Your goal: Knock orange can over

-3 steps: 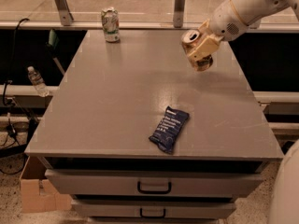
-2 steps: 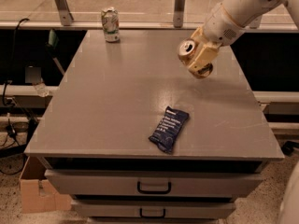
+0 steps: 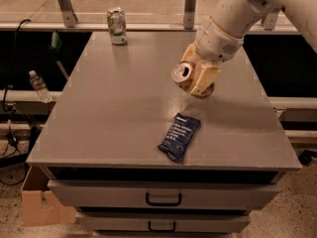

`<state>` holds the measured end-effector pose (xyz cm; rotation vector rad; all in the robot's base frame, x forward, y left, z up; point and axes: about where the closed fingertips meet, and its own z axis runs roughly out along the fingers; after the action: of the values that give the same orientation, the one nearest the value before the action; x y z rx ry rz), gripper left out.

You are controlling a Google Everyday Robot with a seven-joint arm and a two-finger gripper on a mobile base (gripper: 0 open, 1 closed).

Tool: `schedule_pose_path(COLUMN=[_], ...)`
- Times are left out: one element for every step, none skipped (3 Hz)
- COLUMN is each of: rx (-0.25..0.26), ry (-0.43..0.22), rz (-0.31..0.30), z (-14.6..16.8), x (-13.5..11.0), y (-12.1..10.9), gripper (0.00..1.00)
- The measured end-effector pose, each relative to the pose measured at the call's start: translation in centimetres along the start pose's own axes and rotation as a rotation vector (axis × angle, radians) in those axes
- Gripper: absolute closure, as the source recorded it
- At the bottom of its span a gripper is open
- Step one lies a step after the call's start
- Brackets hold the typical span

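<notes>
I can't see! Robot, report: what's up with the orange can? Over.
Gripper above the grey table, middle-right. Shiny orange-copper aluminium drink can tipped sideways against it, silver top showing. Dark blue foil packet lies close in front.

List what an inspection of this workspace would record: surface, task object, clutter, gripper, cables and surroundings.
Surface: grey table top, bare apart from the items below.
Job's things: orange can, tilted, silver top facing the camera's left, right of centre, against the gripper.
Clutter: dark blue packet lying flat near the front edge; pale silver-green can upright at the far left.
Gripper: gripper over the table's right-centre, at the orange can.
Cables: black cables hanging on the left side.
Surroundings: plastic bottle on the left ledge; cardboard box on the floor; drawers under the top.
</notes>
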<state>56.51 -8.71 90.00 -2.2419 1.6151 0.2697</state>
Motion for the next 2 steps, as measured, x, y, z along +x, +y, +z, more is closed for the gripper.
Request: schedule_pose_path(rx=[-0.044,-0.074], ry=[0.009,0.008], rz=[-0.071,-0.104], z=[1.1,2.2], x=[-2.1,-3.5], y=[1.6,2.8], gripper=[0.36,0.12])
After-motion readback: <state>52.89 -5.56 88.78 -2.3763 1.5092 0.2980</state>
